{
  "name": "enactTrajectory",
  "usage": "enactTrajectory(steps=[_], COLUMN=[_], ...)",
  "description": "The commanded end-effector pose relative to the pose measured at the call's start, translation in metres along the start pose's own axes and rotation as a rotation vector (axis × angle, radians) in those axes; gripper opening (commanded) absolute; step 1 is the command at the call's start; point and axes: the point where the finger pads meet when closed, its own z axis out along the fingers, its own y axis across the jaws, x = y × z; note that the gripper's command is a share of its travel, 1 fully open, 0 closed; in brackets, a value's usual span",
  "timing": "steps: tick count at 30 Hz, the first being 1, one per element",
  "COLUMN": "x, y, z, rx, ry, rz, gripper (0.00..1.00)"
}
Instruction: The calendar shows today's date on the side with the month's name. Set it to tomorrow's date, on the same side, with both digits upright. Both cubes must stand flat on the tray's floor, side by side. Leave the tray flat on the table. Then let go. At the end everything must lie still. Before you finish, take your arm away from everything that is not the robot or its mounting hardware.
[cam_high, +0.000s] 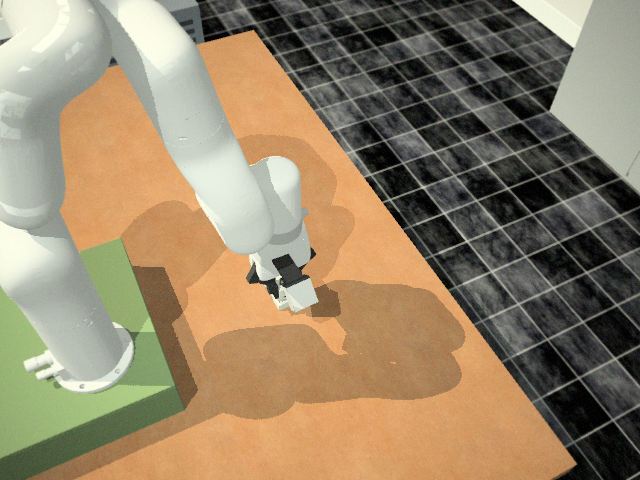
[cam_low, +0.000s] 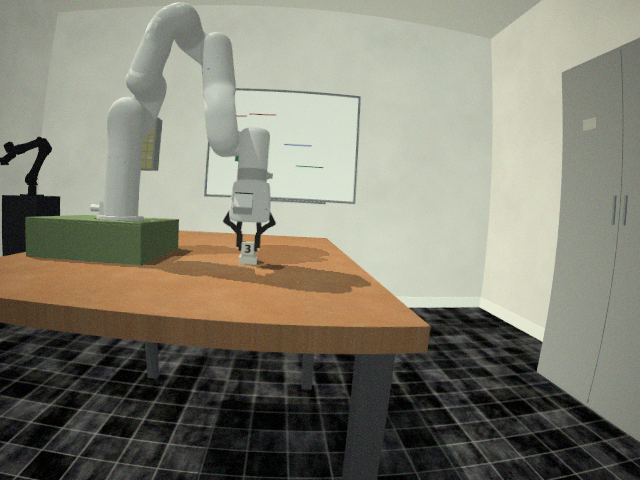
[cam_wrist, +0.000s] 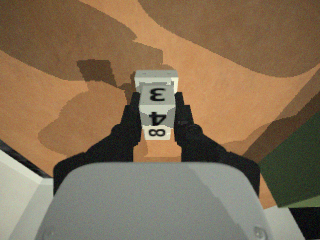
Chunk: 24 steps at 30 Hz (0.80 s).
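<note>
My gripper (cam_low: 248, 245) (cam_wrist: 157, 103) is shut on a white digit cube (cam_high: 303, 295) (cam_wrist: 157, 111). The wrist view shows a 3 and a 4 on two of its faces, both upside down there; the exterior view shows an upright 3. The cube looks tilted and is held above one end of the white tray (cam_low: 248, 260) (cam_wrist: 156, 75). A smaller-looking white face with an 8 (cam_wrist: 157, 133) shows beyond the held cube, lower down; it seems to be the other cube. The tray's month side and most of its floor are hidden.
The orange-brown table (cam_high: 361, 439) (cam_low: 155, 289) carries the tray and the green base block (cam_high: 103, 268) (cam_low: 82, 240) under the arm. The table's edge (cam_high: 403, 227) lies beyond the tray, on the side away from the block. Arm shadows fall around the tray.
</note>
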Motion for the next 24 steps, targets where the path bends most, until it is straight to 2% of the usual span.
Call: enactTrajectory(steps=[1,24], x=[-0.0001,-0.0005], y=[-0.0011,-0.0010], z=[-0.0005,0.0063], rx=[0.003,0.003], ry=[0.000,0.000], rz=[0.000,-0.001], gripper=[0.29,0.29])
